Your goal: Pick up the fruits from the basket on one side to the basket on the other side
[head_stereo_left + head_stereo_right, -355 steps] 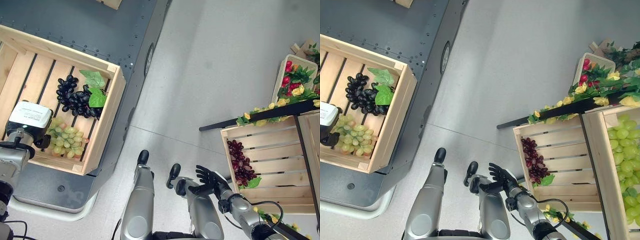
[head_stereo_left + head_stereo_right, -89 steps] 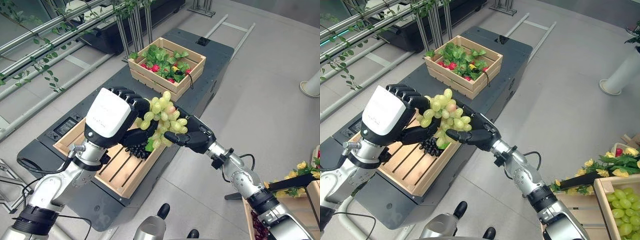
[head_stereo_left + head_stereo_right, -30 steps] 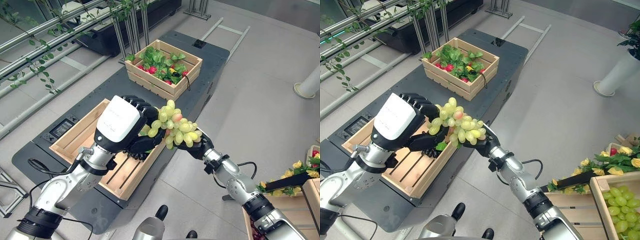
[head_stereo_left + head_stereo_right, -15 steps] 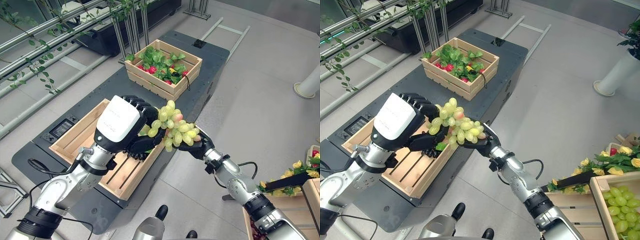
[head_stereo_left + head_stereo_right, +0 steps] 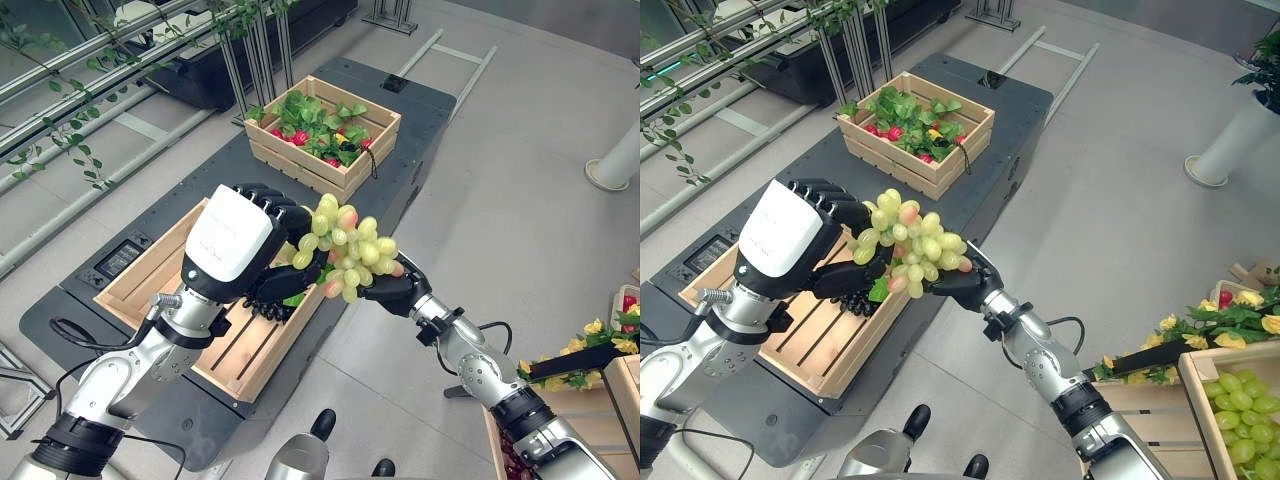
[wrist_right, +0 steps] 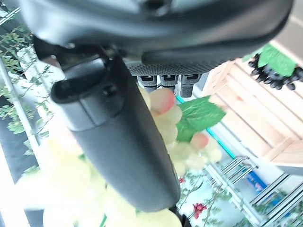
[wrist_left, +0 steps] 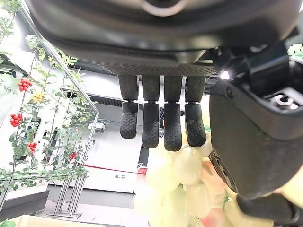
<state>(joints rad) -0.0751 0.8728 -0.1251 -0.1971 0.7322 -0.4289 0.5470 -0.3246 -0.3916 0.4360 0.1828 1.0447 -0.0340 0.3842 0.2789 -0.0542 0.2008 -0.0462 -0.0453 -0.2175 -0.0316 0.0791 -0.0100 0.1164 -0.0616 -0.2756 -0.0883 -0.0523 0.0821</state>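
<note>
A bunch of green grapes (image 5: 345,248) is held up in the air between the two hands, above the near corner of a wooden crate (image 5: 160,270) that sits on a dark grey platform (image 5: 970,170). The left hand (image 5: 262,240) curls its fingers (image 7: 157,120) over the bunch from the robot's left, and its wrist view shows those fingers bent down against the pale grapes. The right hand (image 5: 952,283) cups the bunch from below and from the right, its thumb and fingers still spread open, so only the left hand is grasping the bunch. Under the hands, inside the crate, lies a bunch of black grapes (image 5: 853,297) with a green leaf (image 6: 201,113) (mostly hidden by the left hand in the head views, clearer in the right wrist view). Further back on the platform stands a second wooden crate (image 5: 325,135) filled with green leaves and red fruit. To the robot's right, well apart across the grey floor, another wooden crate (image 5: 1230,410) holds more green grapes, edged by yellow flowers (image 5: 1185,335) along a dark bar.
</note>
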